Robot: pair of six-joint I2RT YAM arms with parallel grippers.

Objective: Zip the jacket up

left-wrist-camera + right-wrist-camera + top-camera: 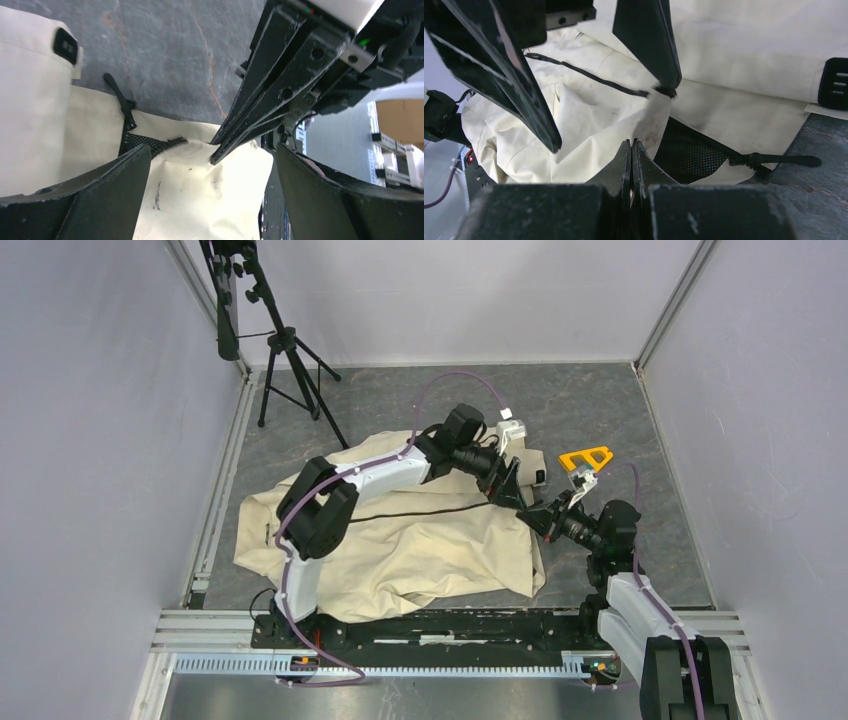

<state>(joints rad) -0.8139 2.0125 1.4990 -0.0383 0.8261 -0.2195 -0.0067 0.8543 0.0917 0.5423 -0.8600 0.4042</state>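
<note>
Seen from above, the jacket (420, 550) lies spread on the bench (600, 410), mostly to the left of the left end effector (508, 483) and the right end effector (540, 515). The two meet at its hem edge, with bare bench beyond them.

In the left wrist view, its fingers stand wide apart over the hem, and mesh lining (145, 142) shows ahead.

In the right wrist view, its fingers are pressed together, apparently pinching hem fabric. The zipper (589, 75) ends unjoined just beyond, so zipping looks unstarted.

Back left of your view: black tripod (287, 343) stands with legs splayed on grey mottled tabletop (600, 400), close to pale wall (90, 420). Along your near edge, aluminium rail (450, 665) runs side to side. Rust-coloured veins cross tabletop in left wrist view.
</note>
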